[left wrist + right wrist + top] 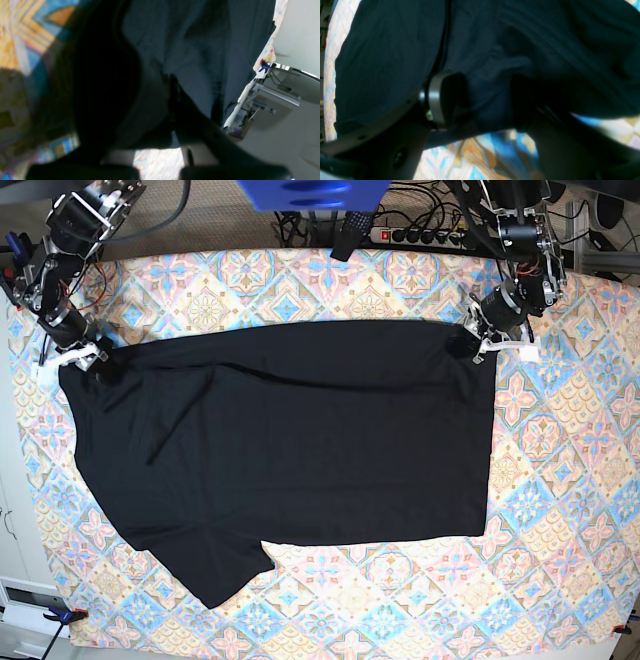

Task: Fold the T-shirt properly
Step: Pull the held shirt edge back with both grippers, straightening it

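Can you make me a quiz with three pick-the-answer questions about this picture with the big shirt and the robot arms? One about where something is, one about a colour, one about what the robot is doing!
1. Where is the left gripper on the T-shirt?
A. At the top corner on the picture's right
B. In the middle of the shirt
C. At the bottom edge

2. What colour is the T-shirt?
A. Red
B. Black
C. White

3. What is the right gripper doing?
A. Hanging high above the table, away from the cloth
B. Reaching for the shirt's top corner
C. Holding a cup

Answers:
1. A, the base view shows that gripper at the shirt's upper corner on the picture's right.
2. B, the cloth is plain black against the colourful patterned tablecloth.
3. B, the right wrist view shows the open fingers over the black cloth.
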You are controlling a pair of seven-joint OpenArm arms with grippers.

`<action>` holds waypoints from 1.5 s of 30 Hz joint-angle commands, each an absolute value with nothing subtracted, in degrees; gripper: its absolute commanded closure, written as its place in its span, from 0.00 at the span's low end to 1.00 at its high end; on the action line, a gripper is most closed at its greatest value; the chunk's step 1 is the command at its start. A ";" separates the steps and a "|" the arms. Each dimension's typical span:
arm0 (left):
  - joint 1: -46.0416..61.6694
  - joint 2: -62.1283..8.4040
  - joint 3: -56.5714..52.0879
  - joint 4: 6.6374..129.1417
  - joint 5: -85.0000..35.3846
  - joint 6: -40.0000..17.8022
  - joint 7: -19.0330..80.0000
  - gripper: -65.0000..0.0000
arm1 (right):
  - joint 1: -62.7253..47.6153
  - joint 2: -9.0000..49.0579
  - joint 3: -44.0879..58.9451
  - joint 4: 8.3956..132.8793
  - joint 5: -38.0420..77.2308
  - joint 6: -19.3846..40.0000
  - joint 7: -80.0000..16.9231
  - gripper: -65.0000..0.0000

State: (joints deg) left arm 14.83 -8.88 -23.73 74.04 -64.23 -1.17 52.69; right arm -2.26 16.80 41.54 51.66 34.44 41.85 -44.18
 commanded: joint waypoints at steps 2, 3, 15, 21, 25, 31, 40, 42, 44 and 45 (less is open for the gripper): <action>15.25 -9.63 -23.96 74.51 -62.55 -0.04 52.88 1.00 | -5.67 17.89 43.30 54.73 31.96 40.00 -45.76 0.45; 15.25 -9.63 -23.96 74.51 -62.55 -0.04 52.88 1.00 | -6.90 17.89 43.56 56.40 31.96 40.00 -45.76 0.45; 15.25 -9.63 -23.96 74.51 -62.55 -0.04 52.88 1.00 | -9.80 17.89 43.82 59.47 31.78 40.00 -45.23 0.45; 15.43 -9.71 -23.96 74.51 -62.55 -0.04 52.88 1.00 | -2.95 17.89 43.65 54.46 31.69 40.00 -45.23 0.45; 16.13 -9.71 -23.96 74.51 -62.55 -0.04 52.88 1.00 | -1.10 17.89 43.56 50.77 31.69 40.00 -45.23 0.45; 16.57 -9.71 -23.96 74.51 -62.55 -0.13 52.88 1.00 | -1.01 17.89 43.47 50.42 31.60 40.00 -45.41 0.46; 17.36 -10.95 -23.96 74.51 -62.55 -0.13 52.88 1.00 | -1.45 18.68 43.56 50.42 31.60 40.00 -45.58 0.96; 17.63 -11.03 -23.96 74.51 -62.55 -0.13 52.88 1.00 | -2.68 19.38 43.56 50.42 31.60 40.00 -45.67 1.00; 18.24 -11.03 -23.96 74.51 -62.55 -0.13 52.88 1.00 | -4.97 19.47 43.82 50.59 31.87 40.00 -45.67 0.99; 18.68 -11.03 -23.96 74.51 -62.55 -0.13 52.88 1.00 | -5.85 19.74 43.91 50.95 31.87 40.00 -45.67 1.00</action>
